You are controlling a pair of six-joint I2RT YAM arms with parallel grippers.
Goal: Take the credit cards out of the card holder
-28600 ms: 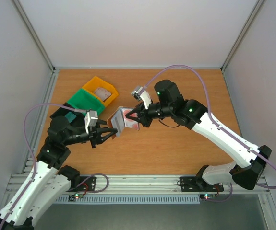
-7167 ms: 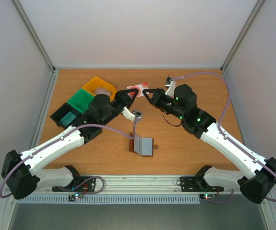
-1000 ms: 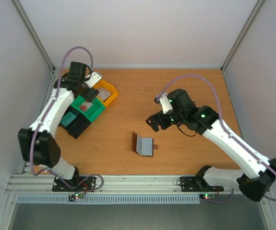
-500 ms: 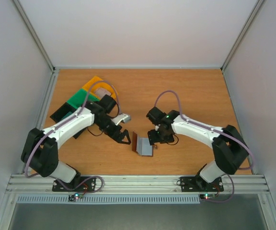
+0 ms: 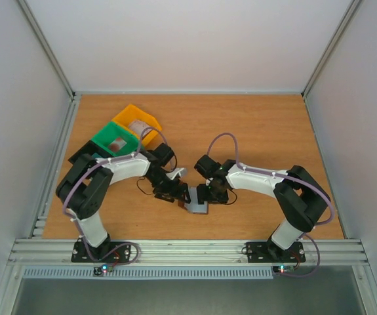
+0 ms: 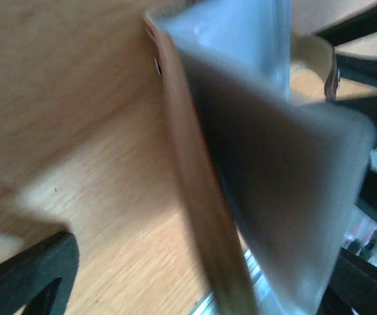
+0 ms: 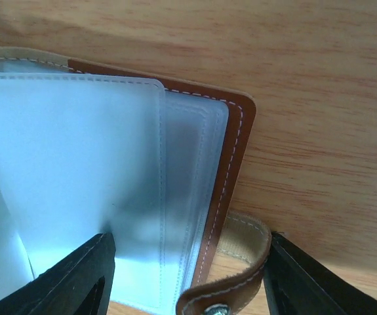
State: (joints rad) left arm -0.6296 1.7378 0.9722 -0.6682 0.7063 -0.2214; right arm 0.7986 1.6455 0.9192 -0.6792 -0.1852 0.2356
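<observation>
The left jaws stand spread wide. In the left wrist view one black finger shows at the lower left and the other at the lower right. A raised leaf of the card holder stands on edge in the gap between them. That view is blurred, so I cannot tell whether either finger touches the leaf.

The right jaws are partly spread and set down over the card holder's other side. One finger lies over the pale grey-blue plastic sleeves. The other sits on the desk just beside the snap tab. The stitched brown edge and the tab lie between the two fingers. Whether the fingers press on anything I cannot tell.

The card holder lies open, grey-blue inside up, on the near middle of the desk. In the top view the left jaws are just to its left and the right jaws just to its right, and both arms fold low toward it.

Well apart from the card holder, toward the far left, sits a green bin. A yellow bin stands just beyond the green one, against it. A small pale and reddish patch lies inside the green bin. It may be the credit cards, but it is too small to tell.
</observation>
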